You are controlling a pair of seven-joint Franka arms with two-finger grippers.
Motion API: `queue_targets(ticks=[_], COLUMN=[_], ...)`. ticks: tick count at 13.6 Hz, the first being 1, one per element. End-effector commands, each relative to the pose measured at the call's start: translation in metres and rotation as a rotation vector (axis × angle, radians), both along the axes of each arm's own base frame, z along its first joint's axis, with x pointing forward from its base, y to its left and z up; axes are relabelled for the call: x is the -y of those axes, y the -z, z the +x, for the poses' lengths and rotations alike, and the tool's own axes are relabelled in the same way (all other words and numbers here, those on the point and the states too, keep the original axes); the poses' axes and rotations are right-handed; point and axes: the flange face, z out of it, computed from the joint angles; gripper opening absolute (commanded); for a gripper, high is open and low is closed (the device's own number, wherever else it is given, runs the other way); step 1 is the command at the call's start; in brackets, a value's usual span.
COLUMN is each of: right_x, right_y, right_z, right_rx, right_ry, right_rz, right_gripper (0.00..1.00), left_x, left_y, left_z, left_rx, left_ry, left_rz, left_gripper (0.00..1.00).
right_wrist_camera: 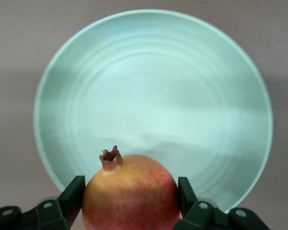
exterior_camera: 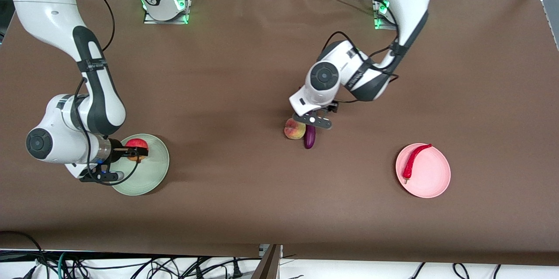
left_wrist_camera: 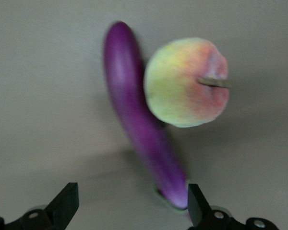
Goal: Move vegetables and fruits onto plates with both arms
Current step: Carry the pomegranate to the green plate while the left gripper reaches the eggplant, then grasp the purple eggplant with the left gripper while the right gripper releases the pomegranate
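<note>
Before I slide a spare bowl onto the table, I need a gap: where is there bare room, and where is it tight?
Bare cloth runs between the green plate and the pink plate, nearer the front camera than the eggplant. Crowded spots: the open left hand over eggplant and peach; the right hand gripping the red fruit over the green plate; the chili on pink.

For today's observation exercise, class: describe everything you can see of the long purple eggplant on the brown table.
The long, slim, glossy purple eggplant looks smooth and gently curved, tapering to a rounded tip. It lies flat on the brown table near its middle, beside the pale peach-coloured round fruit, so close that contact cannot be told. Its stem end is hidden in the front view by the left arm's tool, which hangs open just above it, not gripping it.
</note>
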Motion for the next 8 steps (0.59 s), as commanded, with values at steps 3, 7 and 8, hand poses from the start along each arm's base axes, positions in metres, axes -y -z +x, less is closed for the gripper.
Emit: queue_targets(ticks=[3, 7, 8], right_x=[0.007, 0.003, -0.012], right_y=[0.008, -0.019, -0.037], right_z=[0.003, 0.018, 0.027], right_rx=[0.03, 0.117, 0.133], right_ry=[-0.017, -0.008, -0.016], right_rz=[-0.004, 0.006, 0.011], right_gripper=[0.77, 1.0, 1.0], left_x=[0.014, 0.011, 0.009], left_y=[0.04, 0.047, 0.046], left_z=[-0.003, -0.002, -0.001], left_rx=[0.058, 0.09, 0.088], left_ry=[-0.052, -0.06, -0.062], left_rz=[-0.025, 0.008, 0.013], left_gripper=[1.0, 0.38, 0.26])
